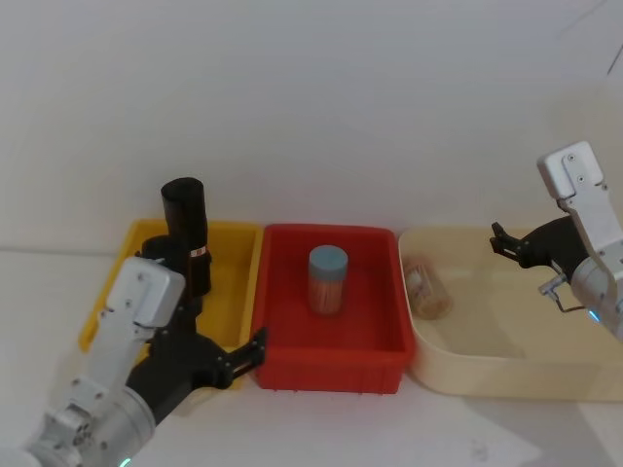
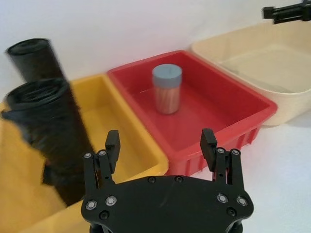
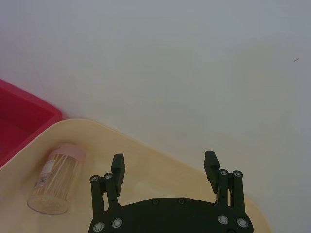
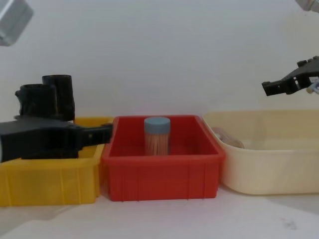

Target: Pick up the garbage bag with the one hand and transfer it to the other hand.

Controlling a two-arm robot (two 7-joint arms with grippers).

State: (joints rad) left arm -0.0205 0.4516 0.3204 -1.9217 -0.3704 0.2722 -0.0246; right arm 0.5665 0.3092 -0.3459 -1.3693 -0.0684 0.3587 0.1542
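While garbage bag (image 2: pixel 46 121) stands unheld | left tool (image 2: pixel 161 138) spread | right tool (image 3: pixel 164 161) spread

- garbage bag (image 1: pixel 158 245): in the head view it is mostly covered by the left arm (image 1: pixel 136 311); only its top shows.
- in the chest view, its lower part sits behind the left gripper (image 4: pixel 102 133) and the yellow bin (image 4: pixel 50 184) wall.
- toothpick jar (image 4: pixel 227 137): largely hidden by the cream tub (image 4: pixel 269 169) wall; label print unreadable in the right wrist view.
- right gripper (image 2: pixel 269 12): cut off at the frame edge in the left wrist view.
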